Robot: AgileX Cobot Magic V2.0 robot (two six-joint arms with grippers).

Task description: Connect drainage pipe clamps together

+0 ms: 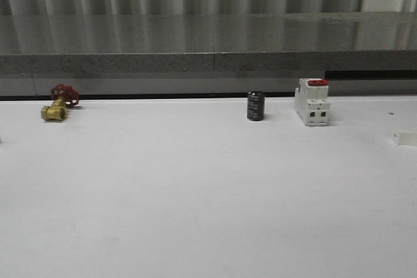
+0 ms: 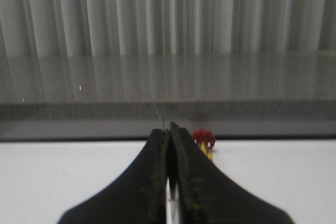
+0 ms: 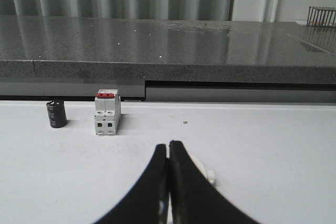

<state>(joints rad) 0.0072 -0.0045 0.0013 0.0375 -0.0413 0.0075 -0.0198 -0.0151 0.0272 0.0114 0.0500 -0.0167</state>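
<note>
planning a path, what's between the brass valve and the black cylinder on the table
Nothing: in the front view the white table is bare between the brass valve and the black cylinder.

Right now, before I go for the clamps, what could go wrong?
1. The right gripper and left gripper are both shut. Driven forward like that, they would likely shove parts rather than grasp them.
2. The white piece, possibly a clamp, is half hidden behind the right gripper and blends into the white table, so its position is easy to misjudge.
</note>
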